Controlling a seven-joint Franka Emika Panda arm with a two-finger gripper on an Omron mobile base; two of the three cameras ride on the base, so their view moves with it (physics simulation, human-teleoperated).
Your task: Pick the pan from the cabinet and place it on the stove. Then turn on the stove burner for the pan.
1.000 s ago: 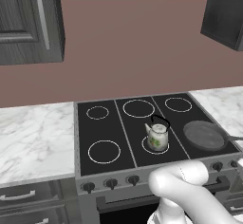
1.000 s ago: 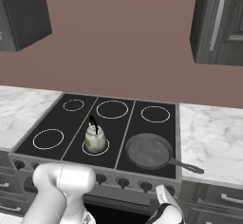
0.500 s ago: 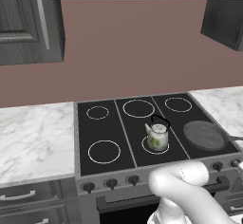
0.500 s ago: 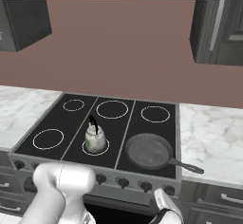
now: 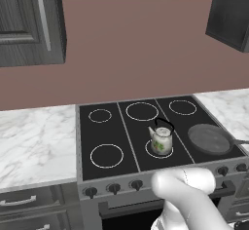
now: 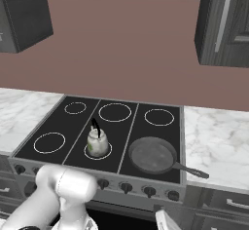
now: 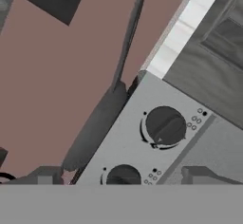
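One pan (image 6: 151,155) at stove (image 6: 58,122) front-right edge, handle overhanging.

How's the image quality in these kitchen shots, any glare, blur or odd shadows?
Left base view: flat, even light, no glare on the stove; the kettle is sharp. Right base view: the pan throws hardly any shadow. Hand view: rolled steeply, edges soft, with a knob large ahead of the open gripper.
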